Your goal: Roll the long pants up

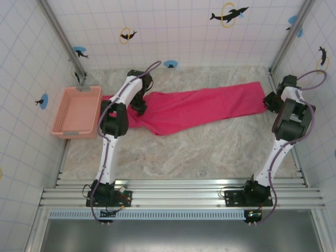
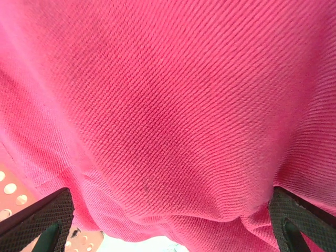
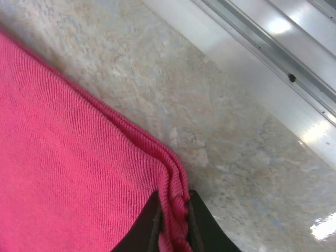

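The long pants (image 1: 205, 105) lie flat across the back of the table, bright pink-red, running from near the basket to the right wall. My left gripper (image 1: 139, 107) is down on their left end. In the left wrist view its fingers (image 2: 42, 218) stand wide apart, open, with the pants (image 2: 173, 105) bulging between them. My right gripper (image 1: 269, 101) is at the pants' right end. In the right wrist view the right gripper (image 3: 173, 231) is shut on the ribbed edge of the pants (image 3: 63, 173), at a corner just above the tabletop.
A salmon-pink lattice basket (image 1: 77, 113) stands at the left wall, just beyond the pants' left end, and its perforated plastic (image 2: 10, 191) shows beside the left finger. Metal frame posts (image 1: 279, 50) rise at the back corners. Marbled tabletop (image 1: 199, 152) spreads in front of the pants.
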